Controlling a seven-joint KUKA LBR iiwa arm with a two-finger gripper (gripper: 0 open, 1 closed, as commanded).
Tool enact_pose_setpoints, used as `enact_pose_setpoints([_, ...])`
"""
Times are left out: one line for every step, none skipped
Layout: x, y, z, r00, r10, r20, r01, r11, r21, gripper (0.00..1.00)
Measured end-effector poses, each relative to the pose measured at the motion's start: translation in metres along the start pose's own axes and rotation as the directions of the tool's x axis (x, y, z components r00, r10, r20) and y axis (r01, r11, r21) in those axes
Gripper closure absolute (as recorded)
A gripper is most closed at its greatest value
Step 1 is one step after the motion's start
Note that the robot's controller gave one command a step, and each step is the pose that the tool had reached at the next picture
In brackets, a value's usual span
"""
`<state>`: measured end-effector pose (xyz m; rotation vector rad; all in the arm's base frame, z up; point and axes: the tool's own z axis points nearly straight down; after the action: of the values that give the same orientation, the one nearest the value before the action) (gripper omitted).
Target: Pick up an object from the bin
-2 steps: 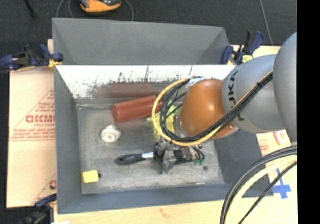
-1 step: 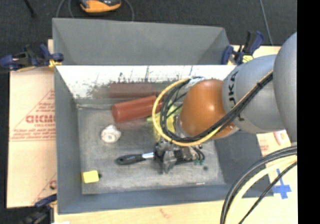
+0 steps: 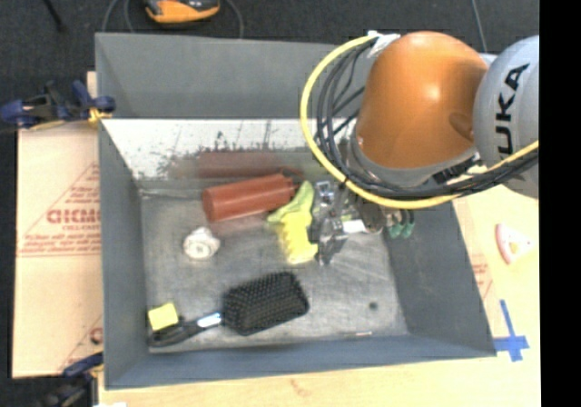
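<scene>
My gripper (image 3: 326, 237) hangs low at the middle right of the bin, under the orange cover. Its metal fingers (image 3: 323, 214) stand against the right side of a crumpled yellow-green thing (image 3: 293, 225) in the bin's middle. Whether that thing lies between the fingers is hidden. A reddish-brown block (image 3: 245, 197) lies just left of it, along the back wall. A black hairbrush (image 3: 263, 302) with a small yellow block beside its handle's end (image 3: 162, 316) lies along the front, below the gripper.
A small white round thing (image 3: 200, 244) rests on the left part of the floor. The arm and its cables cover the bin's right back corner. Bare grey floor shows at the front right.
</scene>
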<state>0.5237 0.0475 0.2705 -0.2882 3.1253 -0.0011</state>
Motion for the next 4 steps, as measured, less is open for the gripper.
enact_pose_setpoints([-0.001, 0.001, -0.003, 1.000, -0.001, 0.002, 0.001, 1.000, 0.000, 1.00])
enact_pose_setpoints([0.002, 0.028, 0.119, 0.999, -0.040, -0.006, 0.040, 0.999, -0.003, 0.00])
enact_pose_setpoints([0.000, 0.027, 0.116, 0.999, -0.038, 0.001, 0.038, 0.999, -0.002, 0.00])
enact_pose_setpoints([-0.018, 0.024, 0.192, 0.957, -0.291, 0.012, 0.291, 0.957, 0.000, 1.00])
